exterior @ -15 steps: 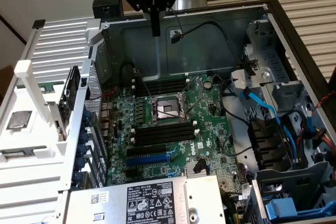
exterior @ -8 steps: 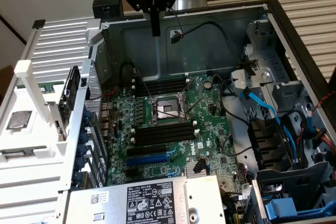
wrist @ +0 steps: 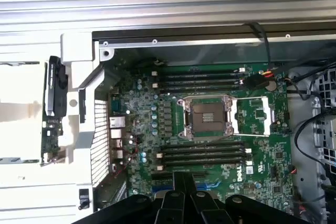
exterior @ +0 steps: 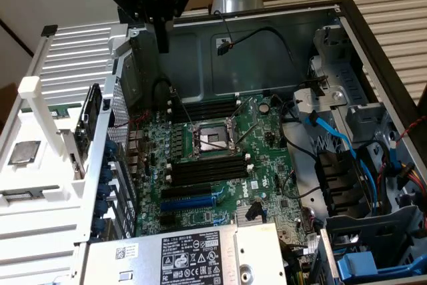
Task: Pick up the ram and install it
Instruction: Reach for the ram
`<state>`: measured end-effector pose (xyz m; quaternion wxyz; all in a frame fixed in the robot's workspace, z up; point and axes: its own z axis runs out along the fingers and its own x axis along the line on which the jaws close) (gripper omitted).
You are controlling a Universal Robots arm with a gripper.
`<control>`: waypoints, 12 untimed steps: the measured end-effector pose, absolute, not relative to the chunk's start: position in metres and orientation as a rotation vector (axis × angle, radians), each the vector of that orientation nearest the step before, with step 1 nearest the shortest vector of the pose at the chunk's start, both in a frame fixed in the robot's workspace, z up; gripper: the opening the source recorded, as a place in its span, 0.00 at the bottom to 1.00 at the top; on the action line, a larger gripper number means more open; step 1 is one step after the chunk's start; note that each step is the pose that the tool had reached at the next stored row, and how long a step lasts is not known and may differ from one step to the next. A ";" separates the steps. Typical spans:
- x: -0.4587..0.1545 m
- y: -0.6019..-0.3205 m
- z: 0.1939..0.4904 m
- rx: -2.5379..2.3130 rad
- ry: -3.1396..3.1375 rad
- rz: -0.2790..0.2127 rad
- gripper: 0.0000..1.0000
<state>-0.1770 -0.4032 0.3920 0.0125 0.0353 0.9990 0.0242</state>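
The ram is a dark stick with a pale label strip, standing on edge in a white holder on the case's side at the exterior view's left. In the wrist view the ram sits far off to one side of the motherboard. My gripper hangs high over the rear edge of the open case, to the right of the ram and well apart from it. Its black fingers are shut together with nothing between them. Black memory slots lie on both sides of the processor socket.
The green motherboard lies in the open computer case. A blue expansion slot runs below the memory slots. Blue and black cables and drive bays crowd the exterior view's right. A power supply sits in front.
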 end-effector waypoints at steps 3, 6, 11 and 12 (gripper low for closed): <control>-0.191 -0.404 0.391 0.110 3.114 0.076 0.10; -0.204 -0.405 0.391 0.109 3.114 0.076 0.10; -0.227 -0.407 0.390 0.108 3.114 0.076 0.10; -0.236 -0.408 0.390 0.108 3.114 0.076 0.10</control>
